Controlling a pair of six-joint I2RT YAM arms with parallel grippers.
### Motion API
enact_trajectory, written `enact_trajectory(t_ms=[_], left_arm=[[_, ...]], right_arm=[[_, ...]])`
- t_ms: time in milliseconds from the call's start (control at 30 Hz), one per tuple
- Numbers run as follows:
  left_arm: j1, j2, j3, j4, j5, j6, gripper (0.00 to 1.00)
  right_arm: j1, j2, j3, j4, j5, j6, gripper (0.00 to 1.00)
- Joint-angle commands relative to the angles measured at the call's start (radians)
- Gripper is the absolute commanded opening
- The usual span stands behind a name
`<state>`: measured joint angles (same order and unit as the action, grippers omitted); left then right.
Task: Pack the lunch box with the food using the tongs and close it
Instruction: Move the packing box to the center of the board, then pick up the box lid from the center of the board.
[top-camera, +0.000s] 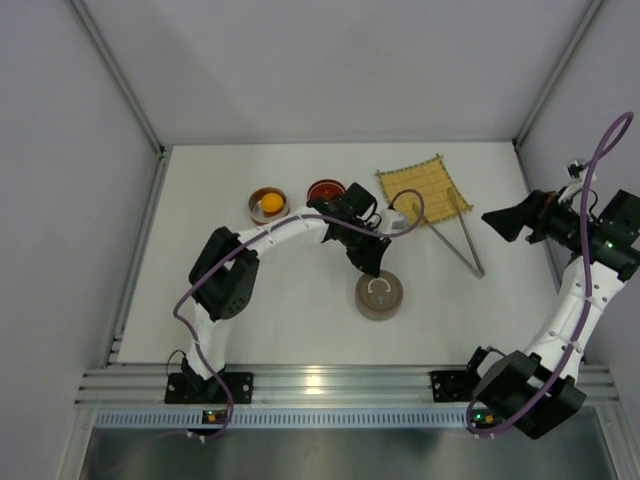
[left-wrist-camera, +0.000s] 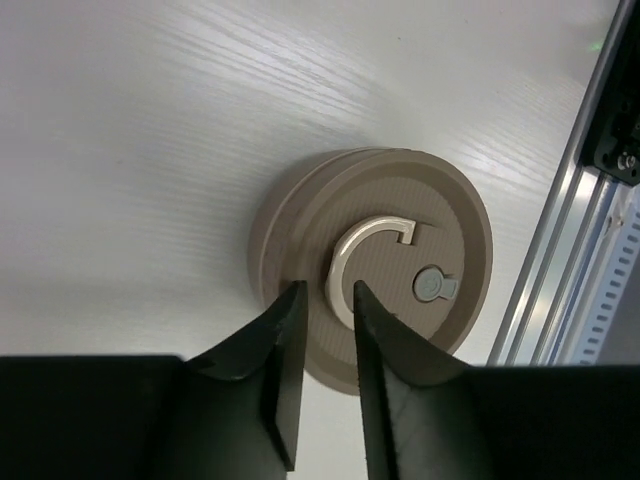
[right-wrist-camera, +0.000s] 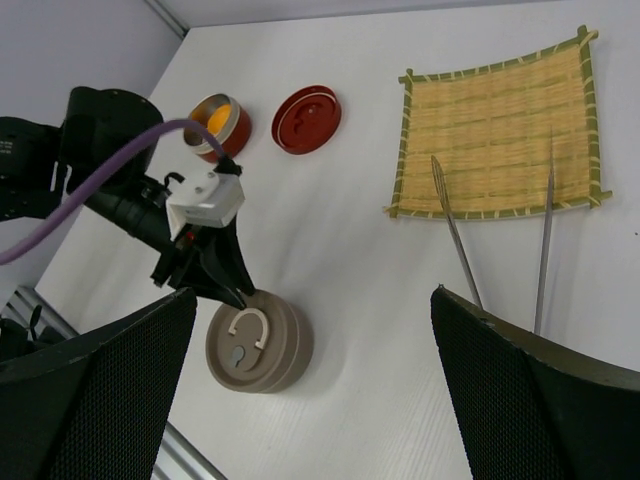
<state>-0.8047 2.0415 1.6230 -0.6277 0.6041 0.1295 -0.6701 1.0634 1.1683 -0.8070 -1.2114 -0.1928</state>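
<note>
The left claw (left-wrist-camera: 328, 290) hovers at the beige lidded tin (left-wrist-camera: 400, 215), jaws a narrow slit apart astride its curved handle (left-wrist-camera: 365, 232) (no clear pinch). The right claw (right-wrist-camera: 313, 300) gapes wide, empty, above the tongs (right-wrist-camera: 456, 238), whose tips lie on the bamboo mat (right-wrist-camera: 495, 130). The orange ball (right-wrist-camera: 219, 113) sits in an open tin (right-wrist-camera: 238, 130).

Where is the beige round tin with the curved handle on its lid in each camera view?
Top external: the beige lidded tin sits low in the centre, in front of the arm bases.
Left wrist: it fills the centre and right.
Right wrist: it is at the lower left.
Shared landmark: the left pincer, with its tips at the tin's edge in every view.
</note>
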Motion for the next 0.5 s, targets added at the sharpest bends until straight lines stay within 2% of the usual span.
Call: enact_trajectory(t_ms=[0, 67, 133, 233, 267, 333, 467], left_arm=[[0.044, -0.139, 0.061, 0.042, -0.102, 0.07, 0.34], [0.065, -0.149, 0.115, -0.009, -0.226, 0.143, 0.58], [0.128, -0.097, 0.229, -0.105, -0.254, 0.195, 0.64], [0.196, -0.005, 0.354, -0.222, -0.294, 0.339, 0.68], [0.202, 0.006, 0.354, -0.236, -0.328, 0.41, 0.68], [0.223, 0.04, 0.344, -0.222, -0.397, 0.468, 0.68], [0.266, 0.1, 0.345, -0.176, -0.38, 0.57, 0.64]], right_arm=[[-0.009, -0.019, 0.03, -0.021, -0.024, -0.059, 0.99], [-0.009, -0.022, 0.015, -0.002, -0.016, -0.051, 0.99], [-0.011, -0.022, 0.005, 0.009, -0.016, -0.043, 0.99], [-0.009, -0.019, 0.002, 0.012, -0.016, -0.045, 0.99], [-0.009, -0.019, 0.002, 0.012, -0.014, -0.043, 0.99], [-0.008, -0.019, 0.004, 0.014, -0.013, -0.043, 0.99], [-0.005, -0.02, -0.001, 0.015, -0.008, -0.043, 0.99]])
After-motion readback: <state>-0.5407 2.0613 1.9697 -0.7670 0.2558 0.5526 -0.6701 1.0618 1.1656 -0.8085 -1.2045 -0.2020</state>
